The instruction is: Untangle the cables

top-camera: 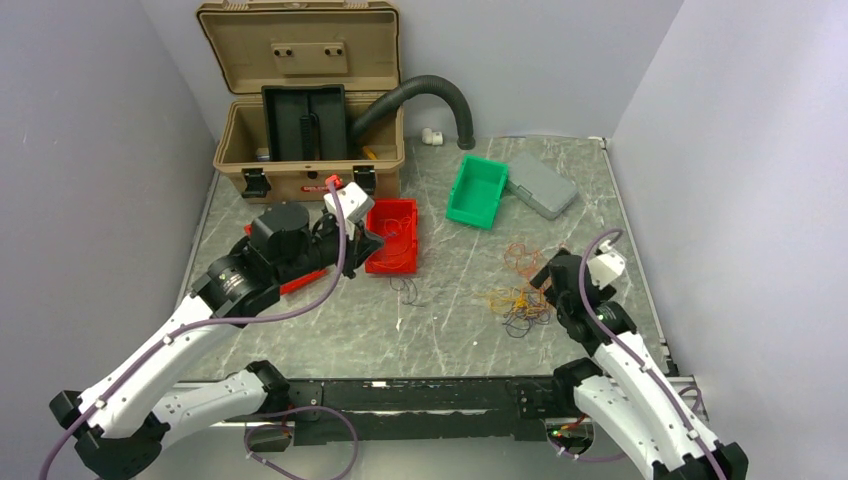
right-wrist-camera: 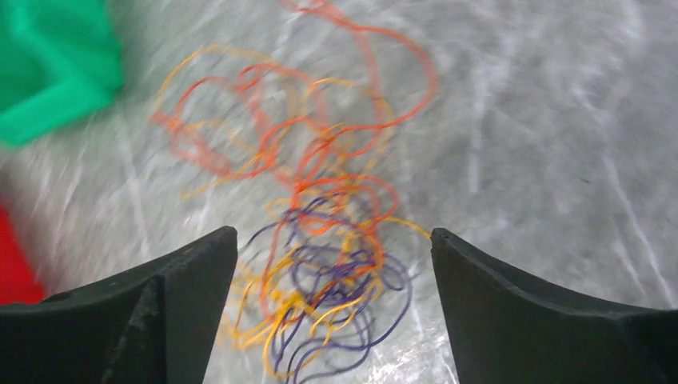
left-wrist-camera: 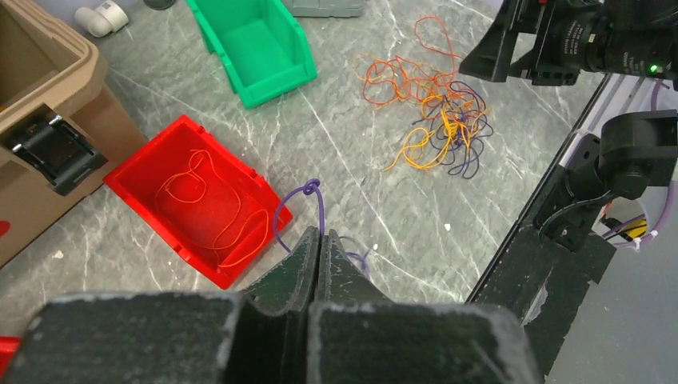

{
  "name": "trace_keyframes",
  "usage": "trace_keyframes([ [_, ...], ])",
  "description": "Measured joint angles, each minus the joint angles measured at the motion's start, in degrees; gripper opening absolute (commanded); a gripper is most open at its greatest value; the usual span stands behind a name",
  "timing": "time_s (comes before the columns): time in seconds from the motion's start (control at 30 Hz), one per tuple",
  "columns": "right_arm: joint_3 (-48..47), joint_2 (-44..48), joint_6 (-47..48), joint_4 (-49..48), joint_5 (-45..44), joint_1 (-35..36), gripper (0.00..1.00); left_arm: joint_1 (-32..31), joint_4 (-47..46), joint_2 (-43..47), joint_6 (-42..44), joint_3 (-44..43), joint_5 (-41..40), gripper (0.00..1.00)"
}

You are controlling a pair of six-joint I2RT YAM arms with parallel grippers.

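The cables are hair-thin wires. A tangle of orange, yellow, red and dark purple wires (top-camera: 515,298) lies on the table at the right; it also shows in the left wrist view (left-wrist-camera: 436,108) and the right wrist view (right-wrist-camera: 336,272). My right gripper (top-camera: 548,275) hangs just above the tangle, open, with the wires between its fingers (right-wrist-camera: 334,232). My left gripper (top-camera: 375,243) is shut on one purple wire (left-wrist-camera: 313,188) beside the red bin (left-wrist-camera: 140,180), well above the table (left-wrist-camera: 321,236). An orange wire (left-wrist-camera: 228,232) lies looped in the red bin (top-camera: 395,262).
A green bin (top-camera: 478,190) and a grey case (top-camera: 540,185) stand behind the tangle. An open tan case (top-camera: 310,100) with a black ribbed hose (top-camera: 430,92) fills the back left. A white fitting (top-camera: 432,135) lies by the back wall.
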State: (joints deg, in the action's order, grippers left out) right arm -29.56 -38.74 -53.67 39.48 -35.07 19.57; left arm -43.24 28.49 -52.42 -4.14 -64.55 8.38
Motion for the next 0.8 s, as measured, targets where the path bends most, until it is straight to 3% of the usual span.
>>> trace_keyframes([
  [0.23,1.62,6.73,16.13,-12.11,24.48,0.09,0.95,0.04,0.11,1.75,0.13,0.28,0.85,0.0],
  [0.4,1.55,-1.33,19.93,-17.18,31.82,1.6,0.96,0.04,0.72,1.57,0.5,-0.72,0.81,0.0],
  [0.63,-0.52,-13.99,19.45,-17.27,26.18,12.28,1.0,3.56,4.44,0.83,-0.28,-3.54,-5.55,0.0],
  [0.8,-1.57,-18.21,16.41,-17.29,20.04,13.44,1.0,9.6,7.54,0.98,-2.16,-3.91,-12.66,0.0],
])
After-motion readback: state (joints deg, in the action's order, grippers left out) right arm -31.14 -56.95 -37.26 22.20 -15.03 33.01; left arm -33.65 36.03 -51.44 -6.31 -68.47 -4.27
